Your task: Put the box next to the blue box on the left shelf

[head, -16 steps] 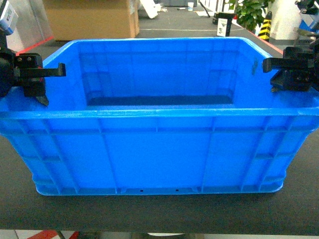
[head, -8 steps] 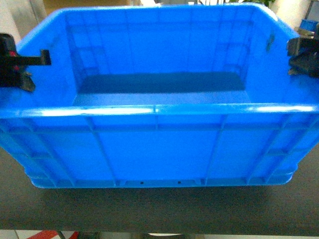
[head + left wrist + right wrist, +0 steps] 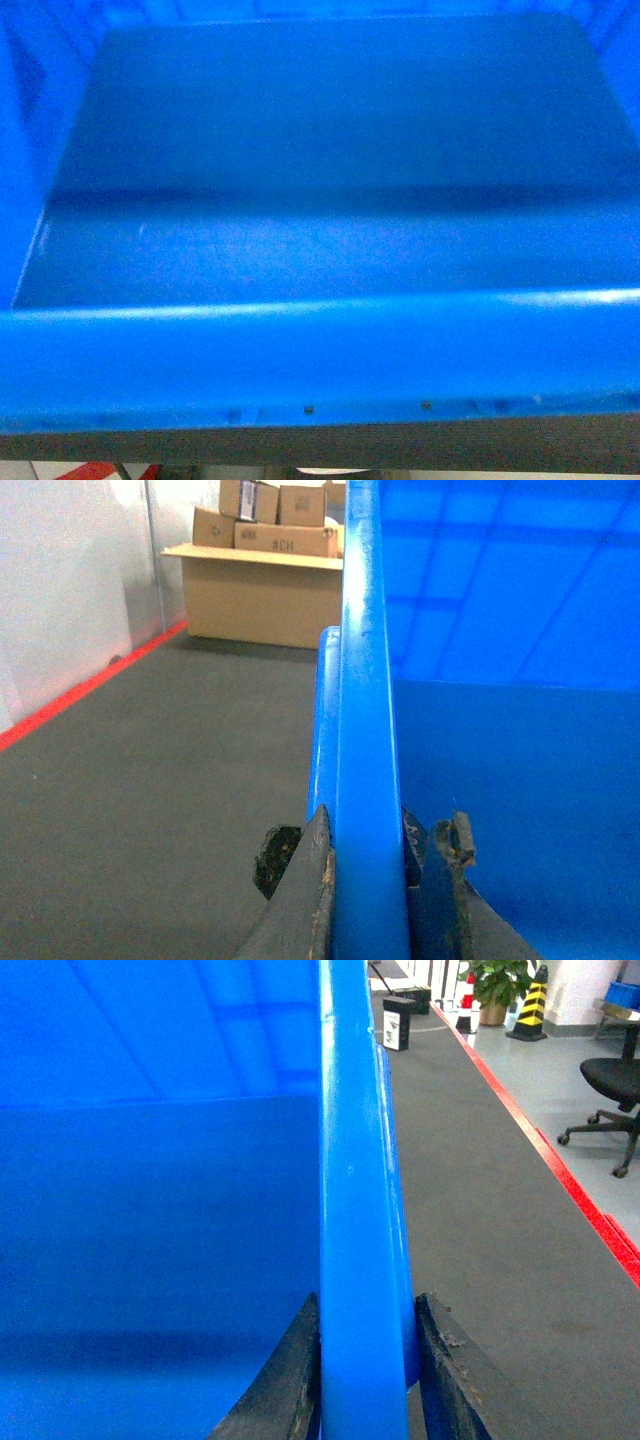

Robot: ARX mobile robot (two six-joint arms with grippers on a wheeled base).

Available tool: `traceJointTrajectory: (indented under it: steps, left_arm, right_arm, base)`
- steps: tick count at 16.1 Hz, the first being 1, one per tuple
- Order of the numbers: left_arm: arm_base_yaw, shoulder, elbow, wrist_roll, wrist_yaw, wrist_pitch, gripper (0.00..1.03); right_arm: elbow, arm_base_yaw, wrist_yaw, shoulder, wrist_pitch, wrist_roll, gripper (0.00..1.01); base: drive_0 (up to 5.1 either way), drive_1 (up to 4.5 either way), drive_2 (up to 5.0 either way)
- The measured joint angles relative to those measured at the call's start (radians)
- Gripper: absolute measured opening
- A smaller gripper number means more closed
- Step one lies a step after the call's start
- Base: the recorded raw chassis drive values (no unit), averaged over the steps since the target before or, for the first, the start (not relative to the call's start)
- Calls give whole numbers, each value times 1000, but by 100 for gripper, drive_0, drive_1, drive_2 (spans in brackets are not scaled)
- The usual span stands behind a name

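Two pincers, left pincer (image 3: 368,880) and right pincer (image 3: 365,1370), each clamping opposite rims of the box (image 3: 320,200); risking tilting or slipping through uneven lifting.

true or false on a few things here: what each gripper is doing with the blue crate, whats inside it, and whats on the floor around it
1. The left gripper clamps the box by its rim. True.
2. The right gripper hangs open, clear of the box. False: its fingers sit on both sides of the rim.
3. The box holds cartons. False: only its bare floor shows.
4. Cardboard boxes stand in the left wrist view. True.
5. A black office chair shows in the right wrist view. True.
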Motion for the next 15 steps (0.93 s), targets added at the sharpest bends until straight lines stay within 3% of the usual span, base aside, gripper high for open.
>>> traceJointTrajectory:
  steps: [5, 15]
  left_arm:
    - [4, -16, -18, -16, 9, -39, 11]
    - [5, -51, -18, -3, 22, -43, 11]
  right_arm:
    - [-37, 30, 42, -39, -30, 0, 21]
    - [-50, 31, 60, -82, -46, 0, 21]
  base:
    - [0, 0, 0]
    - [0, 0, 0]
